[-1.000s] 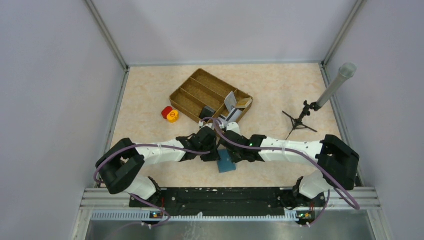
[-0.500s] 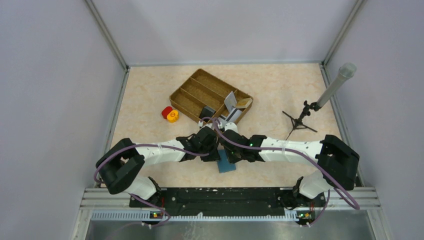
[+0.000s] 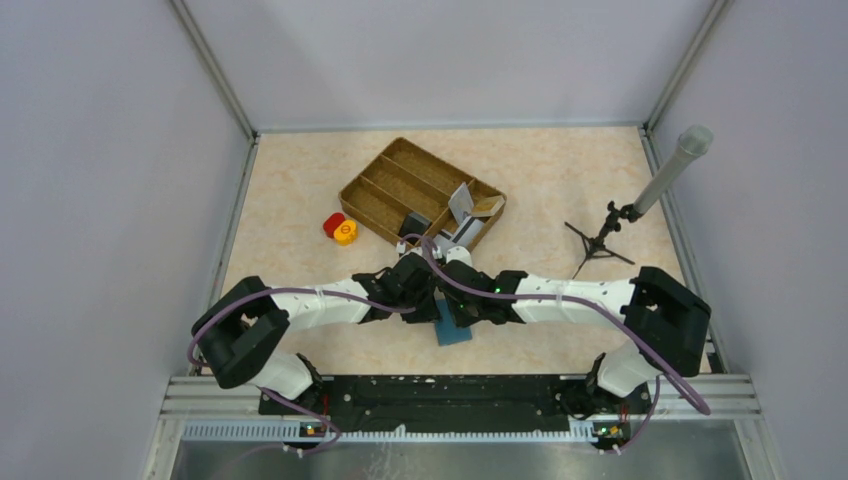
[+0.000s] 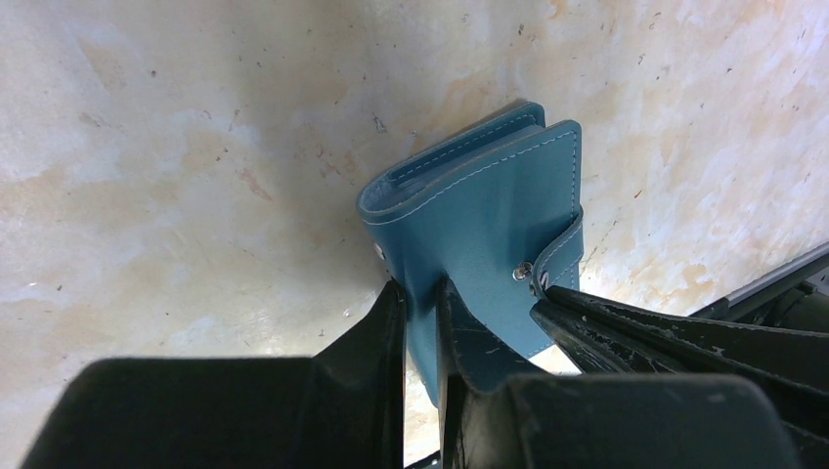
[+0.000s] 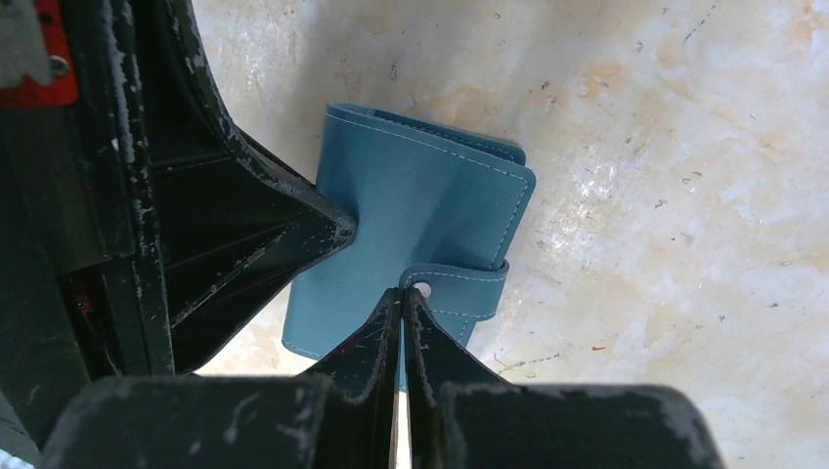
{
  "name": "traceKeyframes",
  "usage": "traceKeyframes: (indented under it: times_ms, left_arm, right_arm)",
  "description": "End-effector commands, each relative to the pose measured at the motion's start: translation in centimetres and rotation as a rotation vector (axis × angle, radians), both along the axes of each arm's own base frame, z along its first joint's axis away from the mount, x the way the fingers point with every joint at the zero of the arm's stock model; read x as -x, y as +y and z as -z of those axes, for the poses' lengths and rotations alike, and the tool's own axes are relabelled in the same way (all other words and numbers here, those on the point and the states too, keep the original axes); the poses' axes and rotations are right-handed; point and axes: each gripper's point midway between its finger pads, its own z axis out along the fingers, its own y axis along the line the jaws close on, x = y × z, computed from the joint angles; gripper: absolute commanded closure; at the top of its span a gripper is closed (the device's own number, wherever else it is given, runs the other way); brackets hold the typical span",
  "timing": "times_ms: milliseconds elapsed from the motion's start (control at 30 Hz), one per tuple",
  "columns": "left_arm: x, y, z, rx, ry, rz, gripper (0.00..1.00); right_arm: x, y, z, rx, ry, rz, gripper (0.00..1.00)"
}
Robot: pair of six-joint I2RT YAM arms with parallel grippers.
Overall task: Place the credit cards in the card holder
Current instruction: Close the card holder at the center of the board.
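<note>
The card holder [image 4: 484, 210] lies folded on the surface [image 4: 176, 147], closest of all to the arm bases, and both hands are on it. The left hand [image 4: 420, 298] pinches one edge of its cover between nearly closed fingers. Just beside it the right hand [image 5: 403, 299] has its fingers pressed together on the free end of the closing tab [image 5: 458, 289], by the snap.

The holder looks like soft stitched leather: light, limp at the fold, and dimpling where it is held. It will probably bend rather than lift as one piece. A good hold looks to be one hand on the cover edge while the other draws the tab, so the snap gives without dragging the whole thing along.

Beyond the card holder, to its far left, sit red and yellow round pieces [image 3: 340, 229]. Straight beyond it stands the brown divided tray [image 3: 400, 175], and the credit cards [image 3: 463, 204] lean upright in the tray's compartment nearest the holder. They look thin, stiff and smooth, so best taken by a short edge. Far right of the holder is a small tripod stand [image 3: 601, 236].
</note>
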Motion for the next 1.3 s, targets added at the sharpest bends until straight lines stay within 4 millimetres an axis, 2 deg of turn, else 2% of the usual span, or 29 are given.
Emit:
traceKeyframes:
  times_ms: [0,733,1267]
  left_arm:
    - [1.3,1.1,2.2,-0.069,0.033,0.038,0.85]
    - [1.4,1.1,2.3,-0.07,0.037,0.036,0.85]
    - [1.4,1.2,2.3,-0.071,0.039,0.035,0.85]
  right_arm:
    - [0.1,1.8,-0.3,-0.05,-0.012,-0.046,1.0]
    - [0.7,0.9,1.6,-0.004,0.026,-0.026,1.0]
    - [-0.1,-0.8,3.2,0.003,0.079,0.021,1.0]
